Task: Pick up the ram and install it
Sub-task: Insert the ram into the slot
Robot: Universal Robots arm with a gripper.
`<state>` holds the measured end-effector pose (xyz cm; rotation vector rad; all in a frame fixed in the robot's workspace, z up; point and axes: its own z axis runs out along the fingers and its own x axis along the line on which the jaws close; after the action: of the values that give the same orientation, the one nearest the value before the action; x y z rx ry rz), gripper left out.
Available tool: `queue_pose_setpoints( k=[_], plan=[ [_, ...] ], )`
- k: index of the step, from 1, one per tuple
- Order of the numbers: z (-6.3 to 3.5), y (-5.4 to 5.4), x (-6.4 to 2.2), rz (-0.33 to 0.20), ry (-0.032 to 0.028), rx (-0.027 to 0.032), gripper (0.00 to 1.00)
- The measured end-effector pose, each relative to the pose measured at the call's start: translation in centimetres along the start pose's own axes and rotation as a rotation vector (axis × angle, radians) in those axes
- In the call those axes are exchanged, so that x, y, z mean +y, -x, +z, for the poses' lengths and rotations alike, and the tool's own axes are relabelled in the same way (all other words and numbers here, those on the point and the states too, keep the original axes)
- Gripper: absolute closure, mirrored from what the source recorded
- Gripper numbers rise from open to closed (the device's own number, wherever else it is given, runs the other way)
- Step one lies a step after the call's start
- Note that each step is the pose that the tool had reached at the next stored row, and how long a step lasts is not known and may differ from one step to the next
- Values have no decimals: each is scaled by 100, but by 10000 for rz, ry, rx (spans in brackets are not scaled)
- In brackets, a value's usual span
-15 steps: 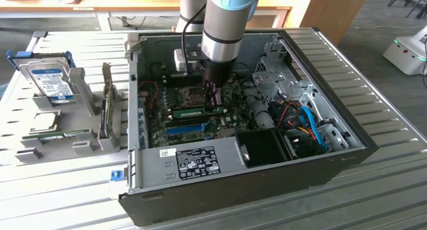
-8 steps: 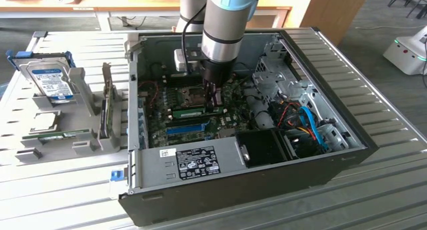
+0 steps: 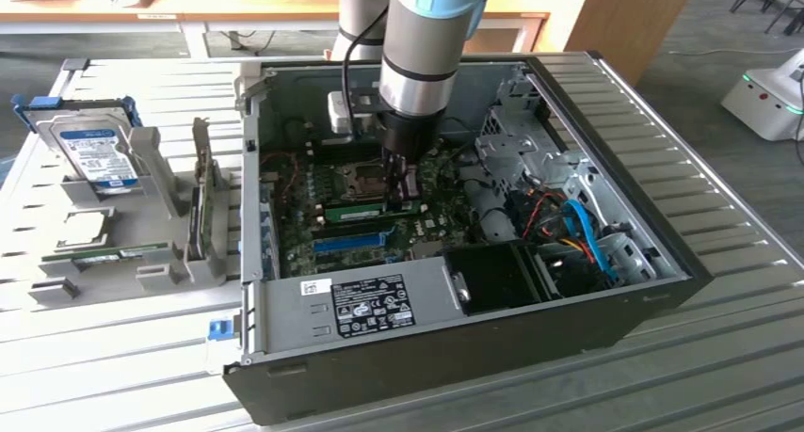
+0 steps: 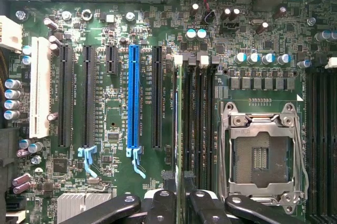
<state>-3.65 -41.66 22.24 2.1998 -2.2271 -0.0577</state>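
Currently: ram (image 4: 181, 129) stands on edge in a memory slot beside the CPU socket (image 4: 261, 155); jaws closed, clamping it near one end. Judged light, stiff, thin and fragile (bare board, small chips), so best pinched across its thickness along the top edge

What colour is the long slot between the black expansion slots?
The slot is blue, clearest in the wrist view.

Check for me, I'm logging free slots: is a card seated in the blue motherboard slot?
No: the blue slot stands bare along its whole length, with nothing plugged into it.
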Motion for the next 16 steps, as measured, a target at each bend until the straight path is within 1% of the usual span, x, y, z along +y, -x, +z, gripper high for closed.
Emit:
queue_pose_setpoints(
  k=[16],
  plan=[
    [-75,1,3,0,0,0,81]
  ],
)
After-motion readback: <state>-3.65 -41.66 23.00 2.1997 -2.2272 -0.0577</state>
